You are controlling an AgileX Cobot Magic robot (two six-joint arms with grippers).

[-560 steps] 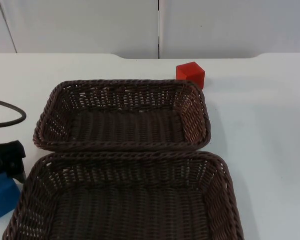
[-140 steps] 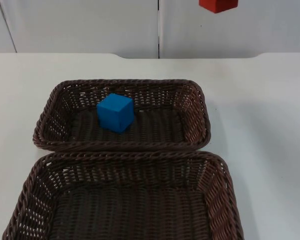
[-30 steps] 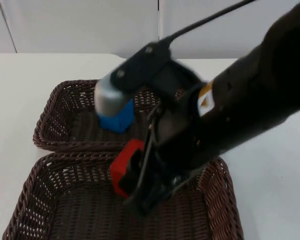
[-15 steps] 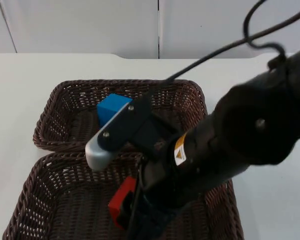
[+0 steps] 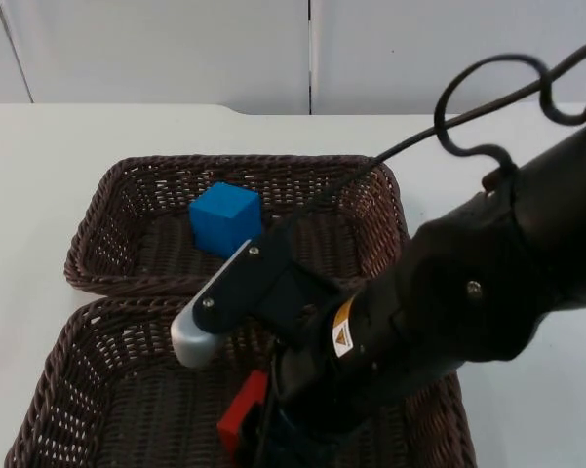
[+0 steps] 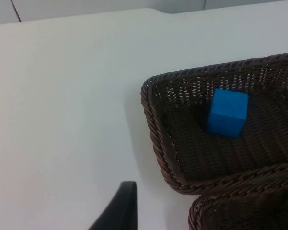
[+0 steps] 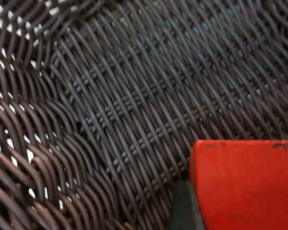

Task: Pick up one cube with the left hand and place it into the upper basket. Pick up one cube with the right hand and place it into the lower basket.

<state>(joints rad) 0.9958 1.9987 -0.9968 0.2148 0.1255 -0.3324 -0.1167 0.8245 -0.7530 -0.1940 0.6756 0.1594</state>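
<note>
My table [image 5: 68,136] is plain white, the wall [image 5: 156,49] behind it pale grey. Both baskets are dark brown wicker in a tight woven pattern: the upper basket [image 5: 107,195] at 12 o'clock, the lower basket [image 5: 88,390] at 6. The cube [image 5: 224,219] in the upper one is bright blue. My black right claw [image 5: 263,429] carries a red cube [image 5: 242,411].

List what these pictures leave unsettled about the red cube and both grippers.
1. Red cube: in the top view the right arm covers most of it; the right wrist view cuts it at the edge, so whether it touches the lower basket floor is unclear.
2. Right gripper: grip hidden under the arm.
3. Left gripper: one fingertip shows; whether it is open or shut is unknown.
</note>
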